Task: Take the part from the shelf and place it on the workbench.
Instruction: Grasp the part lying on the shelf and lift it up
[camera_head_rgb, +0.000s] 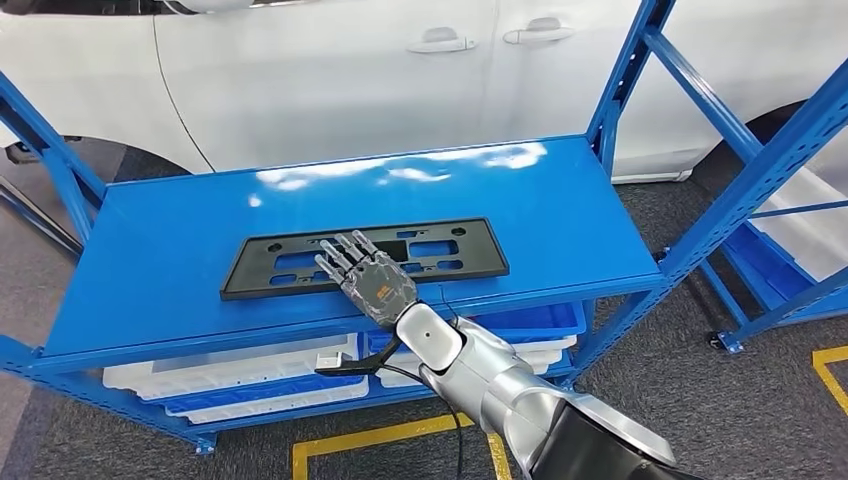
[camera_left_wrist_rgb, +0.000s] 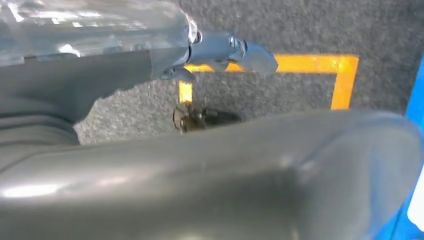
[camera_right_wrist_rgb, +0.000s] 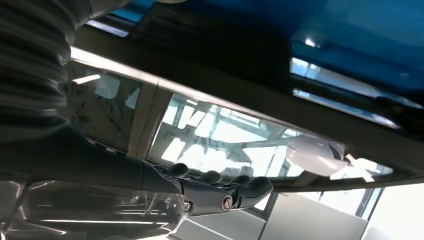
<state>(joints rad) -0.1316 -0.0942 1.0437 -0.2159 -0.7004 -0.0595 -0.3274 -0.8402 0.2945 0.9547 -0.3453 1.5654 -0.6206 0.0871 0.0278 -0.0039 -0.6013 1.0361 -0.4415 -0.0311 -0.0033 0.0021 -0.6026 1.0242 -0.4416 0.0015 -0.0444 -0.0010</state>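
The part (camera_head_rgb: 440, 250) is a flat black rectangular frame with cut-outs. It lies on the blue top shelf (camera_head_rgb: 560, 200), near its front edge. My right hand (camera_head_rgb: 365, 278) reaches in from below, its fingers stretched out flat over the part's front middle, gripping nothing. In the right wrist view the straight fingers (camera_right_wrist_rgb: 215, 192) lie close to the dark part (camera_right_wrist_rgb: 210, 45). My left hand (camera_left_wrist_rgb: 225, 170) hangs over the grey floor, holding nothing, with a finger (camera_left_wrist_rgb: 240, 50) extended.
A white car (camera_head_rgb: 330, 80) stands right behind the shelf. White and blue bins (camera_head_rgb: 250, 385) sit on the lower shelf. A second blue rack (camera_head_rgb: 790, 230) stands at the right. Yellow tape (camera_head_rgb: 370, 440) marks the grey floor in front.
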